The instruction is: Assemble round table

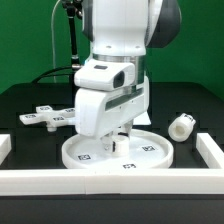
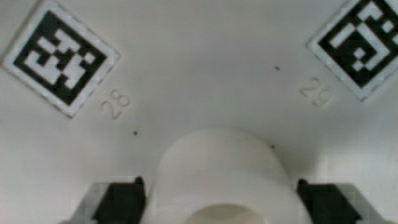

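Observation:
The large rimmed disc (image 1: 152, 152) of the round table lies flat near the front rail, with tags on its face. My gripper (image 1: 122, 140) reaches straight down onto its centre. In the wrist view the disc's white hub (image 2: 222, 160) stands between my black fingers (image 2: 121, 202), which press on both of its sides, so the gripper (image 2: 222, 202) is shut on the hub. The short cylindrical post (image 1: 183, 125) lies on its side at the exterior view's right. The flat cross-shaped piece (image 1: 50, 116) lies at the exterior view's left, behind the disc.
Long white border rails run along the front (image 1: 110, 182) and turn back at both sides (image 1: 212, 150) of the black table. A dark stand with cables (image 1: 68, 40) rises at the back left.

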